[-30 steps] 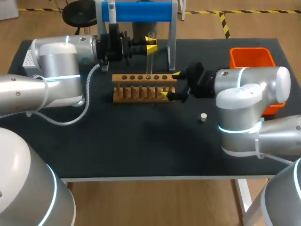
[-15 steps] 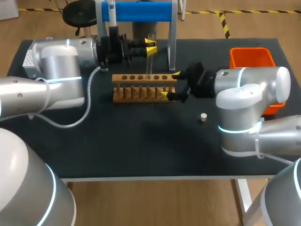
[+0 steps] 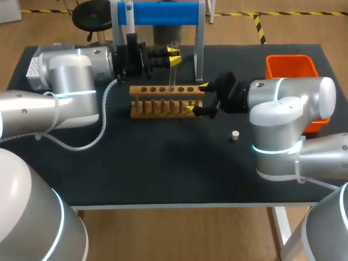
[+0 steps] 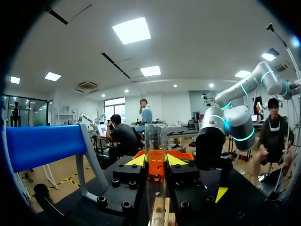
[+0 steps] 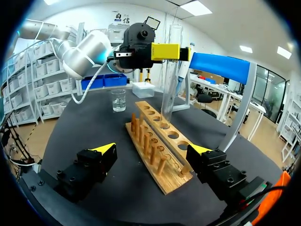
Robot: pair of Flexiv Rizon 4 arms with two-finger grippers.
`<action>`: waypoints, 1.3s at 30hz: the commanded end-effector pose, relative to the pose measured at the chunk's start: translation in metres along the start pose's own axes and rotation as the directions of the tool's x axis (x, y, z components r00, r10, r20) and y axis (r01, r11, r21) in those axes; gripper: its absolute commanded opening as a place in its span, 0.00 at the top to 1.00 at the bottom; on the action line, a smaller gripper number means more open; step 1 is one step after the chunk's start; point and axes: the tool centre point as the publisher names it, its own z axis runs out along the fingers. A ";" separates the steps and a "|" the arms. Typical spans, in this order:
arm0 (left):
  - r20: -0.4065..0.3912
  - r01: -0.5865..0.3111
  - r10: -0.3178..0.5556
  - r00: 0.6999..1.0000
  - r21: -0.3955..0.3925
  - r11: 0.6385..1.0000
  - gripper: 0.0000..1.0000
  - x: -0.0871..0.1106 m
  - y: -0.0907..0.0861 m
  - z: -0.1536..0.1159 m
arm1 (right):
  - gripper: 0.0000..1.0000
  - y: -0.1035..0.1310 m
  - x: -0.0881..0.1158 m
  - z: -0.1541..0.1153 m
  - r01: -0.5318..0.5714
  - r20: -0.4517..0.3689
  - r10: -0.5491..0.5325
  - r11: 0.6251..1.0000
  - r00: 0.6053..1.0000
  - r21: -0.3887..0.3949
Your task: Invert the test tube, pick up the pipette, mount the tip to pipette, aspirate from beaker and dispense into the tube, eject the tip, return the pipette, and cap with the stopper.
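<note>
Black table: L arm by back edge, jaws clenched on 1 test tube, upright, long axis vertical, lower end close over 1 wood rack. R arm jaws released, wide, straddling rack's right end. 1 stopper toward right edge.

You have the test tube upright in your left gripper.
Both yellow tips press the clear tube from opposite sides. Its upper end rises above the fingers and its lower end hangs over the wooden rack under the gripper; you cannot tell whether they touch. A stand's blue bar sits beside the gripper. Ahead, over the black table, your right arm shows one yellow tip.
</note>
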 end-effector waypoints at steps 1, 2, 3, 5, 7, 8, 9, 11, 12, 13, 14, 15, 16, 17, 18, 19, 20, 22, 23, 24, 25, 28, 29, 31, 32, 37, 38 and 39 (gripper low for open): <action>0.021 0.002 -0.002 1.000 -0.002 1.000 1.00 0.003 0.001 0.002 | 0.00 -0.001 0.001 0.000 0.000 0.002 0.000 1.000 1.000 -0.002; 0.026 0.002 -0.002 1.000 -0.002 1.000 1.00 0.003 0.002 0.002 | 0.00 -0.001 0.001 0.000 0.000 0.002 0.000 1.000 1.000 -0.002; 0.033 0.001 -0.001 0.999 -0.001 1.000 1.00 0.004 0.002 0.002 | 0.00 -0.001 0.001 0.000 0.000 0.002 0.000 1.000 1.000 -0.002; 0.043 0.002 -0.002 0.999 0.001 1.000 1.00 0.004 0.004 0.001 | 0.00 -0.001 0.001 0.000 0.000 0.002 0.000 1.000 1.000 -0.002; 0.047 0.004 -0.004 0.999 0.000 1.000 1.00 0.005 0.006 0.001 | 0.00 -0.001 0.001 0.000 0.000 0.002 0.000 1.000 1.000 -0.002; 0.049 0.005 -0.005 0.999 0.001 1.000 1.00 0.005 0.006 0.001 | 0.00 -0.001 0.001 0.000 0.000 0.002 0.000 1.000 1.000 -0.002; 0.051 0.006 -0.006 0.999 0.001 1.000 1.00 0.005 0.007 0.001 | 0.00 -0.001 0.001 0.000 0.000 0.002 0.000 1.000 1.000 -0.002; 0.058 0.007 -0.007 0.998 0.003 1.000 1.00 0.005 0.008 0.001 | 0.00 -0.001 0.001 0.000 0.000 0.002 0.000 1.000 1.000 -0.002; 0.060 0.007 -0.007 0.998 0.005 1.000 1.00 0.005 0.009 0.000 | 0.00 -0.001 0.001 0.000 0.000 0.002 0.000 1.000 1.000 -0.002; 0.061 0.007 -0.007 0.998 0.005 1.000 1.00 0.005 0.010 0.000 | 0.00 -0.001 0.001 0.000 0.000 0.002 0.000 1.000 1.000 -0.002; 0.062 0.007 -0.007 0.998 0.005 1.000 1.00 0.005 0.011 0.000 | 0.00 -0.001 0.001 0.000 0.000 0.002 0.000 1.000 1.000 -0.002; 0.065 0.009 -0.009 0.998 0.002 1.000 1.00 0.005 0.011 0.000 | 0.00 -0.001 0.001 0.000 0.000 0.002 0.000 1.000 1.000 -0.002; 0.068 0.010 -0.010 0.998 -0.004 1.000 1.00 0.005 0.012 0.000 | 0.00 -0.001 0.001 0.000 0.000 0.002 0.000 1.000 1.000 -0.002; 0.065 0.010 -0.009 0.998 -0.019 1.000 1.00 0.005 0.012 0.000 | 0.00 -0.001 0.001 0.000 0.000 0.002 0.000 1.000 1.000 -0.002; 0.060 0.008 -0.006 0.998 -0.038 0.999 1.00 0.004 0.012 0.000 | 0.00 -0.001 0.001 0.000 0.000 0.002 0.000 1.000 1.000 -0.002; 0.056 0.006 -0.003 0.998 -0.056 0.998 1.00 0.004 0.011 -0.001 | 0.00 -0.001 0.001 0.000 0.000 0.002 0.000 1.000 1.000 -0.002; 0.053 0.005 -0.001 0.999 -0.072 0.997 1.00 0.004 0.011 -0.001 | 0.00 -0.001 0.001 0.000 0.000 0.002 0.000 1.000 1.000 -0.002; 0.049 0.004 0.000 0.999 -0.096 0.995 1.00 0.004 0.011 -0.001 | 0.00 -0.001 0.001 0.000 0.000 0.002 0.000 1.000 1.000 -0.002; 0.051 0.004 0.002 0.999 -0.107 0.994 1.00 0.003 0.010 -0.002 | 0.00 -0.001 0.001 0.000 0.000 0.002 0.000 1.000 1.000 -0.002; 0.051 0.003 0.003 0.999 -0.115 0.993 1.00 0.003 0.010 -0.002 | 0.00 -0.001 0.001 0.000 0.000 0.002 0.000 1.000 1.000 -0.002; 0.052 0.005 0.001 0.999 -0.121 0.993 1.00 0.003 0.010 -0.003 | 0.00 -0.001 0.001 0.000 0.000 0.002 0.000 1.000 1.000 -0.002; 0.055 0.012 -0.004 0.998 -0.151 0.988 1.00 0.004 0.010 -0.005 | 0.00 -0.001 0.001 0.000 0.000 0.002 0.000 1.000 1.000 -0.002; 0.055 0.016 -0.007 0.998 -0.161 0.987 1.00 0.004 0.011 -0.006 | 0.00 -0.001 0.001 0.000 0.000 0.002 0.000 1.000 1.000 -0.002; 0.055 0.023 -0.014 0.998 -0.167 0.986 1.00 0.004 0.012 -0.006 | 0.00 -0.001 0.001 0.000 0.000 0.002 0.000 1.000 1.000 -0.002; 0.045 0.022 -0.014 0.999 -0.183 0.983 1.00 0.004 0.012 -0.006 | 0.00 -0.001 0.001 0.000 0.000 0.002 0.000 1.000 1.000 -0.002; 0.041 0.025 -0.018 0.999 -0.189 0.982 1.00 0.005 0.016 -0.003 | 0.00 -0.001 0.001 0.000 0.000 0.002 0.000 1.000 1.000 -0.002; 0.041 0.026 -0.019 0.999 -0.189 0.982 1.00 0.005 0.017 -0.003 | 0.00 -0.001 0.001 0.000 0.000 0.002 0.000 1.000 1.000 -0.002; 0.042 0.028 -0.020 0.999 -0.187 0.982 1.00 0.005 0.017 -0.003 | 0.00 -0.001 0.001 0.000 0.000 0.002 0.000 1.000 1.000 -0.002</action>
